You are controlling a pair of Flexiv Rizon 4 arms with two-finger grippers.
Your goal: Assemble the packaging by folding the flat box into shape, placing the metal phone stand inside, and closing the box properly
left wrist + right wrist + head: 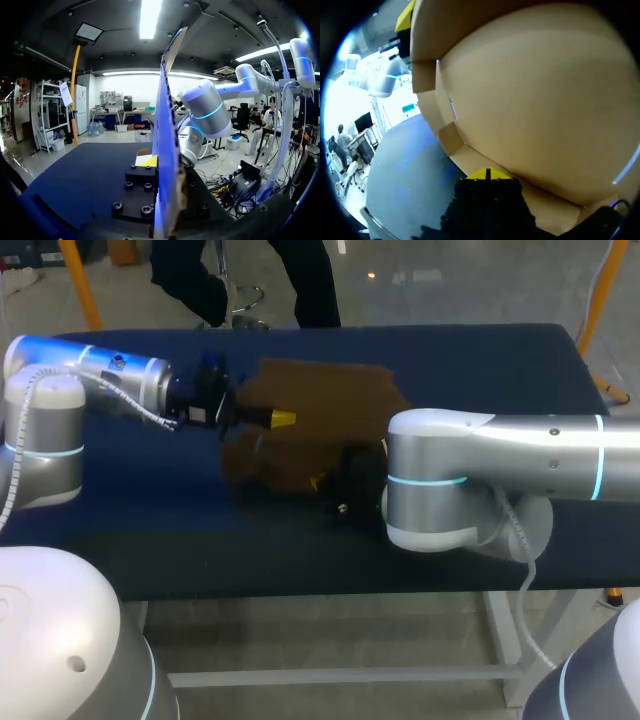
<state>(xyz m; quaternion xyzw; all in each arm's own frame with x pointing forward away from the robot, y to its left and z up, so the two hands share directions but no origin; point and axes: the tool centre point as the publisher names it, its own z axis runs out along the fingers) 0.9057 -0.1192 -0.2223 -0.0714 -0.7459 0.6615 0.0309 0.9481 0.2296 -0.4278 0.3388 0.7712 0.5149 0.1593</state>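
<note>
The flat brown cardboard box (325,400) is held up off the dark blue table, partly unfolded. My left gripper (280,418) is shut on its left edge. From the left wrist, the sheet (165,125) stands edge-on between the fingers, and one yellow fingertip (146,161) shows beside it. My right gripper (322,480) sits at the box's lower edge. Its yellow tips (487,174) are closed on the cardboard (535,100), which fills the right wrist view face-on. The box's lower edge runs into the jaws there. The metal phone stand is not in view.
The table (150,540) stretches bare to the left and front of the box. My right arm's big elbow (440,480) lies low over the table just right of the box. It also shows beyond the sheet (205,107) in the left wrist view.
</note>
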